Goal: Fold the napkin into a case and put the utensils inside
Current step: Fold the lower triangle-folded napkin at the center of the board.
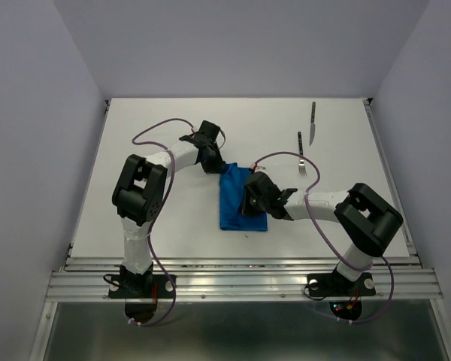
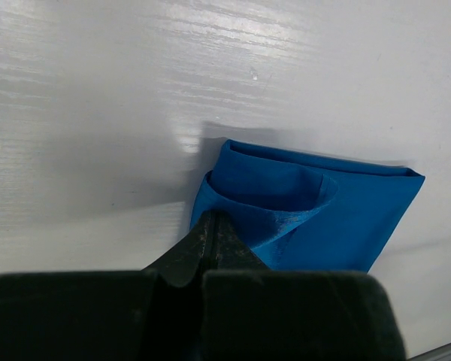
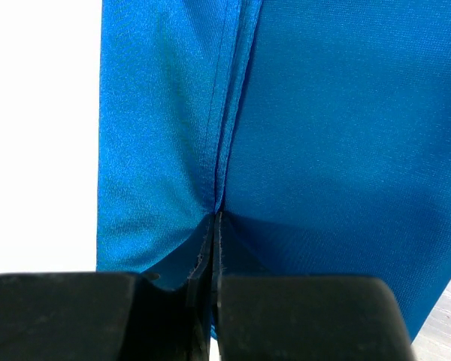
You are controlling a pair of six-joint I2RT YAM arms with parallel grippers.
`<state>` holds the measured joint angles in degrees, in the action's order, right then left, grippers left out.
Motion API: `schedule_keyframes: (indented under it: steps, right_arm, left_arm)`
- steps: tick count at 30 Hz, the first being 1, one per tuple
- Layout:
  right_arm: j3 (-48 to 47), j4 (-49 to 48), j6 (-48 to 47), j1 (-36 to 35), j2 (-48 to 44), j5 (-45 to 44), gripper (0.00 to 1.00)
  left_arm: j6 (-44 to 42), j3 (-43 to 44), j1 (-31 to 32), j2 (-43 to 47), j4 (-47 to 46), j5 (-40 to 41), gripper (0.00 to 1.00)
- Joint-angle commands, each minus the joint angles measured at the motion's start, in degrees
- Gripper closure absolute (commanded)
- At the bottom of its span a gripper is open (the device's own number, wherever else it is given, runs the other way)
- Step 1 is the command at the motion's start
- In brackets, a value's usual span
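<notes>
Napkin (image 1: 233, 209) lies folded mid-table (image 1: 150, 218) in the top view, fork (image 1: 301, 158) and knife (image 1: 313, 122) well apart: folding step, I judge.
Left wrist: left gripper (image 2: 213, 218) clenched, pinching a raised cloth layer.
Right wrist: right gripper (image 3: 214, 222) clamped on a crease.
Next: draw the fold across evenly.

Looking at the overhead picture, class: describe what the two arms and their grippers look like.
The left arm and right arm match: white tube links, chunky black joint housings, black bases. A thin lilac cable loops along each. The left gripper and right gripper are black, with fingers tapering to thin tips.
</notes>
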<state>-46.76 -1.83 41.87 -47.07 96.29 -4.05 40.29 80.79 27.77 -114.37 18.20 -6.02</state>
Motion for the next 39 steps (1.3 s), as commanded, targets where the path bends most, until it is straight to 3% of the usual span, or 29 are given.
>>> schedule_keyframes:
  steps: [1,32,39]
  right_arm:
    - [1.59,3.06,-0.91,-0.48,-0.05,-0.69,0.99]
    - [1.24,3.58,-1.61,-0.48,-0.14,-0.34,0.99]
    - [-1.75,8.23,-3.80,-0.48,-4.44,-4.73,0.93]
  left_arm:
    - [-0.83,3.05,0.44,0.46,0.09,-0.22,1.00]
    - [-0.65,7.54,0.97,-7.89,0.00,-1.98,1.00]
    - [-0.65,5.25,1.06,-7.01,-0.35,-1.10,1.00]
